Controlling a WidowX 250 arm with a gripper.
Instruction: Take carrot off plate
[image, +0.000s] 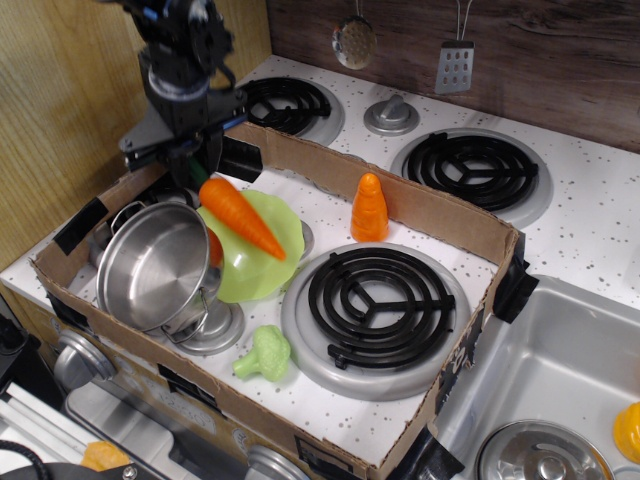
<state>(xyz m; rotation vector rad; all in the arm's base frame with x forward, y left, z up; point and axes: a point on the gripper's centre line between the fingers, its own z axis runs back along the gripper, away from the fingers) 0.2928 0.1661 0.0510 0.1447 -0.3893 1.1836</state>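
The long orange carrot (243, 217) hangs tilted above the lime-green plate (262, 262), its tip pointing right and down. My gripper (193, 166) is shut on the carrot's dark green stem end at the upper left. The carrot looks lifted clear of the plate's surface. The plate sits inside the cardboard box, beside the steel pot (155, 267).
A stubby orange ridged cone toy (369, 208) stands near the box's back wall. A green broccoli toy (265, 352) lies at the front. A black burner (379, 297) fills the box's right half. The cardboard wall (420, 208) rings the area. A sink (560, 380) is at the right.
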